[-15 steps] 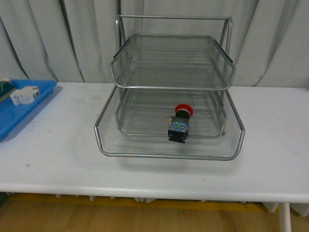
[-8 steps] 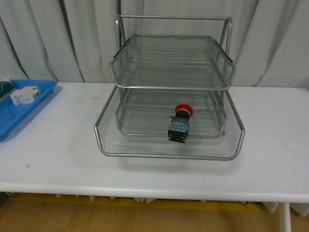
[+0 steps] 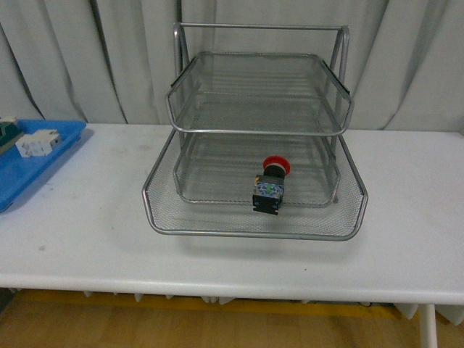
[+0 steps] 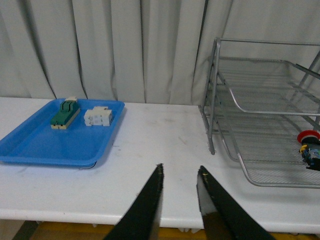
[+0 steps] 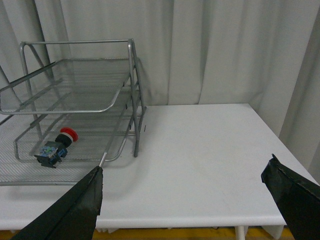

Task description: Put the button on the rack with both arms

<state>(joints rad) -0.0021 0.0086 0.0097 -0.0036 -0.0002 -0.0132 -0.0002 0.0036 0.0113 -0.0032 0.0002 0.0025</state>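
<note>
Low in the rack (image 3: 254,235), right of its middle, the button (image 3: 270,188) lies on its side with the red cap toward the back and the dark body with bluish-green marks toward the front. The body crosses the inner bottom wire of the lower tray, and whether it rests on that tray or on another mesh cannot be told. Nothing touches the button. The top tray above it holds nothing, and the rack stands at the back of the white table (image 3: 87,239), before a pale curtain. Well apart from the rack, at the table's left end, sits a blue tray (image 3: 32,174) carrying a white block (image 3: 36,142) and, just beside it, a green block (image 4: 64,113). In the left wrist view the left fingers (image 4: 150,205) stand a narrow gap apart above the table's near edge, between tray and rack, holding nothing. In the right wrist view the right fingers (image 5: 80,210) are spread wide and hold nothing, over the bare table on the rack's right.
</note>
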